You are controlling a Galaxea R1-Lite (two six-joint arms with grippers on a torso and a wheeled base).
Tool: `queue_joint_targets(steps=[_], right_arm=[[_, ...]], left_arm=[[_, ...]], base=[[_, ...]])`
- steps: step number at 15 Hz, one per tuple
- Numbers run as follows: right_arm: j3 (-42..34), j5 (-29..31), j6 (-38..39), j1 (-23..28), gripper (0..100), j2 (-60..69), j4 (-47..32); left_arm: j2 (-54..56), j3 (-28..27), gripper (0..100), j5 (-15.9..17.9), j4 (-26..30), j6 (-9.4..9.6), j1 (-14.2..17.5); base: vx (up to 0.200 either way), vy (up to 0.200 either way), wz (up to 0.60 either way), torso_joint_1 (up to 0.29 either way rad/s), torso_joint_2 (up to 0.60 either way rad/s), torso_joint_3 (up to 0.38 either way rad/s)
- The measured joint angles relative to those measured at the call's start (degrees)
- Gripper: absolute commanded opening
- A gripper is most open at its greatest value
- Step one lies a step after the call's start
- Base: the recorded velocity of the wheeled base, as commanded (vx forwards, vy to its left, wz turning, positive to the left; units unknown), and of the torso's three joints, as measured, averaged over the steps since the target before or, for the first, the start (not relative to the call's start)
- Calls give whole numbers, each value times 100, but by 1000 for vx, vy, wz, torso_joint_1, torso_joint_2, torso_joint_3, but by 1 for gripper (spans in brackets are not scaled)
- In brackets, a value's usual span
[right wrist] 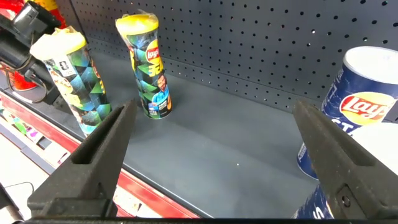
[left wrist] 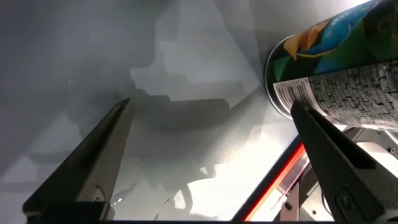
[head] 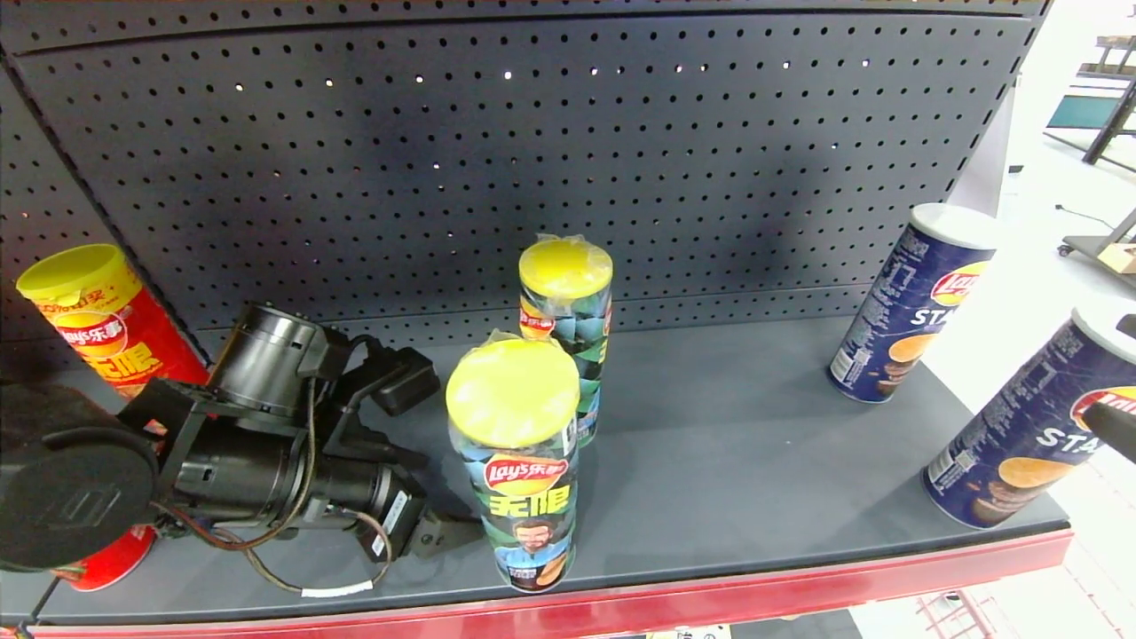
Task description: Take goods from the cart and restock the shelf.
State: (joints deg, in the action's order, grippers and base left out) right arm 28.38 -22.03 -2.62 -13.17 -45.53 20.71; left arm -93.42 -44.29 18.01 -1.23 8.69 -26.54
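Left gripper [left wrist: 208,118] low over grey shelf [head: 754,461], jaws spread wide, nothing between them. Front green chip can [head: 519,461] upright at shelf's front edge, just beside one finger. Second green can [head: 568,328] upright behind it. Right gripper [right wrist: 214,112] likewise spread, empty, near front blue can [head: 1021,426]. Rear blue can [head: 905,306] behind it at shelf's right end. Red can [head: 106,324] far left.

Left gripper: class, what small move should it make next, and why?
Probably draw straight back from the shelf. The left gripper is open, and the front green can stands upright near the shelf's front edge, seemingly placed. Backing out without sweeping sideways should avoid tipping it.
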Motion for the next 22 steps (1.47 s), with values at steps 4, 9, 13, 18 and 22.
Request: queue_joint_targets(steps=[4,9,13,18,22], right_arm=[[-2,0,2,0,100,5,0],[0,0,0,16,100,9,0],[-5,0,0,33,100,20,2],[-13,0,0,35,100,26,0],[-71,0,0,35,100,35,2]], left_arm=[[-71,-107,100,-5,1,-5,-39],[-171,-232,100,-30,1,-10,-140],[-234,-304,100,-46,1,-13,-188],[-274,-330,100,-46,1,-22,-226],[-211,-297,100,-83,1,-51,-201]], base=[[0,0,0,0,0,0],[0,0,0,0,0,0],[0,0,0,0,0,0],[0,0,0,0,0,0],[0,0,0,0,0,0]])
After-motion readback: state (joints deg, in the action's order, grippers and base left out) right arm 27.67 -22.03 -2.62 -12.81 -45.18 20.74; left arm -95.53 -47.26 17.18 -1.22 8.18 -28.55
